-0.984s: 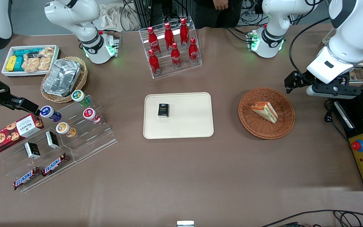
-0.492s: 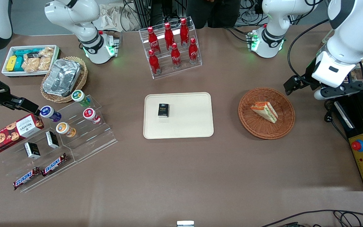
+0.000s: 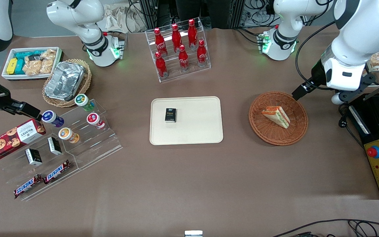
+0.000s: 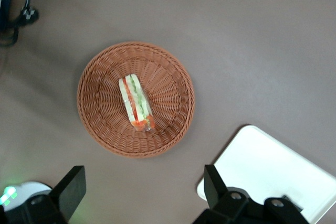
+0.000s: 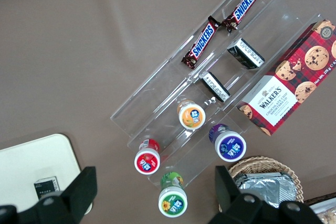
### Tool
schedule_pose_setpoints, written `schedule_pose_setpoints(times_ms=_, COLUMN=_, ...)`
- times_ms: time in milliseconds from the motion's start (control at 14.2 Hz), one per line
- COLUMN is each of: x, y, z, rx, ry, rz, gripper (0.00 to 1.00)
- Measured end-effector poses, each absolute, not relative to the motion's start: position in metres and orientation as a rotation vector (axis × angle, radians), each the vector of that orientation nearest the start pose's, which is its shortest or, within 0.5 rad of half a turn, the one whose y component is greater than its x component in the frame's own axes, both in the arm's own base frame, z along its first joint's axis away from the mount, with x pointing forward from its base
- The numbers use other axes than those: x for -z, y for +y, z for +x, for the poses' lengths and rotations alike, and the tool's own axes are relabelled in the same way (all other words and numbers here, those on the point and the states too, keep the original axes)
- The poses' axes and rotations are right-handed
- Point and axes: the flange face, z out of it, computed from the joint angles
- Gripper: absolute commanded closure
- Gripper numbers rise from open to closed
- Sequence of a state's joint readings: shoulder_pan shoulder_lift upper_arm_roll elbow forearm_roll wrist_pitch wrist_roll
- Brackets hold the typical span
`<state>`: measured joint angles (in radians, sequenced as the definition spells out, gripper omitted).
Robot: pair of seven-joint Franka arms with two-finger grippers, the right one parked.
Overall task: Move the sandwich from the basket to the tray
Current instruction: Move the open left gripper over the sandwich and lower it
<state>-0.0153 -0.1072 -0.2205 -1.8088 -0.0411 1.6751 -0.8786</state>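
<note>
End effector point(image 4: 142, 195) seen above desk point(image 3: 189, 184), near basket point(image 3: 299, 131), fingers spread apart, nothing held. Sandwich point(image 3: 276, 116) seen in basket; tray point(image 3: 202, 131) well apart.

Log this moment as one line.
stage: approach | gripper: open, above table beside basket | sandwich: in basket | tray: holds small black box

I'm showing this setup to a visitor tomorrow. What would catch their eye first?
Probably the sandwich, lying alone in the reddish-brown basket toward the working arm's end of the table. The open gripper hangs above the table just beside the basket. Beside the basket lies the cream tray, bearing only a small black box.
</note>
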Motion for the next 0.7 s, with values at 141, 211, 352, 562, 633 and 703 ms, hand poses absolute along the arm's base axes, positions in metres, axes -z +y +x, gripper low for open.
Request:
schedule_pose_setpoints(times_ms=141, x=-0.567, y=-0.133, z=0.507, rx=-0.076, ry=-1.087, rz=-2.929, gripper=0.0)
schedule_pose_setpoints(times_ms=211, x=-0.559, y=-0.135, z=0.505, rx=-0.093, ry=-1.107, rz=-2.911, gripper=0.0)
schedule_pose_setpoints(times_ms=352, x=-0.541, y=-0.135, z=0.501, rx=-0.133, ry=-1.127, rz=-2.878, gripper=0.0)
schedule_pose_setpoints(times_ms=562, x=-0.502, y=-0.133, z=0.497, rx=-0.168, ry=-1.147, rz=-2.847, gripper=0.0)
schedule_pose_setpoints(times_ms=633, x=-0.487, y=-0.132, z=0.496, rx=-0.163, ry=-1.158, rz=-2.841, gripper=0.0)
schedule_pose_setpoints(times_ms=703, x=-0.471, y=-0.13, z=0.495, rx=-0.152, ry=-1.159, rz=-2.832, gripper=0.0)
